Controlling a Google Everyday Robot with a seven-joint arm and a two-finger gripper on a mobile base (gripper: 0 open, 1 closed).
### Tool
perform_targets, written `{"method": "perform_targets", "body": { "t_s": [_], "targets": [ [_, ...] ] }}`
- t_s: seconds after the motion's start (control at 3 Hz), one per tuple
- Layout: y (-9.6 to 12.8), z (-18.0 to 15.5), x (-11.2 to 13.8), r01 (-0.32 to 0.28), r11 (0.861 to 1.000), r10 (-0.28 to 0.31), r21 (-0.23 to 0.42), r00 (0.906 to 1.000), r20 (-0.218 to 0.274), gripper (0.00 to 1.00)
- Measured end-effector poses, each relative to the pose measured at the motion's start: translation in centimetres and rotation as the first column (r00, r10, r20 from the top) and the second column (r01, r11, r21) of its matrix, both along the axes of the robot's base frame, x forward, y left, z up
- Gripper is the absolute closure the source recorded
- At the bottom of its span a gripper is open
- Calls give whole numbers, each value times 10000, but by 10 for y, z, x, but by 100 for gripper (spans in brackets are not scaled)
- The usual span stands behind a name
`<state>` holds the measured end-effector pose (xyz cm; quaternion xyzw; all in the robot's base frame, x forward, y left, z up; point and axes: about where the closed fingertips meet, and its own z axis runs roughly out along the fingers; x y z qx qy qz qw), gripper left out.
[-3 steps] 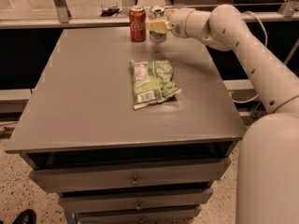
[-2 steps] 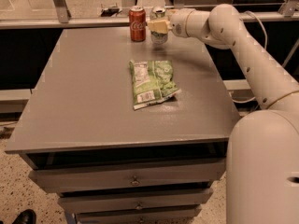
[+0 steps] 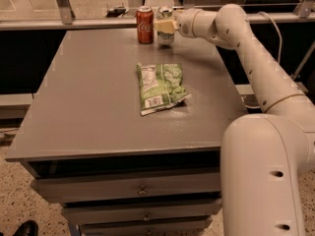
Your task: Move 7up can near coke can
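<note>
Grey table (image 3: 88, 107) seen from the front and above, with drawers (image 3: 140, 191) under its top. Coke can (image 3: 144, 24) stands upright at the far edge, a little left of middle. 7up can (image 3: 166, 39) is upright just beside it on the right, the pair side by side in a row along that edge. Gripper (image 3: 166, 26) is at the same far edge, reaching in from the right at mid-can height. Its cream fingers (image 3: 167, 25) are opening round the middle of the 7up can and cover most of the label, so only the shiny top and the lower band show. The can's base looks level with the coke can's base and seems to rest on the table, though the contact is not clear from here. White arm (image 3: 256, 68) runs from a bulky body (image 3: 266, 176) at lower right, up and leftward to the wrist behind the gripper. Green chip bag (image 3: 160, 85) lies flat near the table's middle, well apart from both cans and nearer the camera, its barcode end toward the front. A dark shoe tip (image 3: 24, 227) sits on the speckled floor at bottom left.
</note>
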<state>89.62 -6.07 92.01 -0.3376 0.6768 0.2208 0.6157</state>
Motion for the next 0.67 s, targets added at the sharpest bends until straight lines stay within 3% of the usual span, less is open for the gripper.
{"method": "perform_targets", "body": {
  "t_s": [0.67],
  "targets": [
    [21,-3,7,-367,9989,372,279,9991,-193,31]
  ]
}}
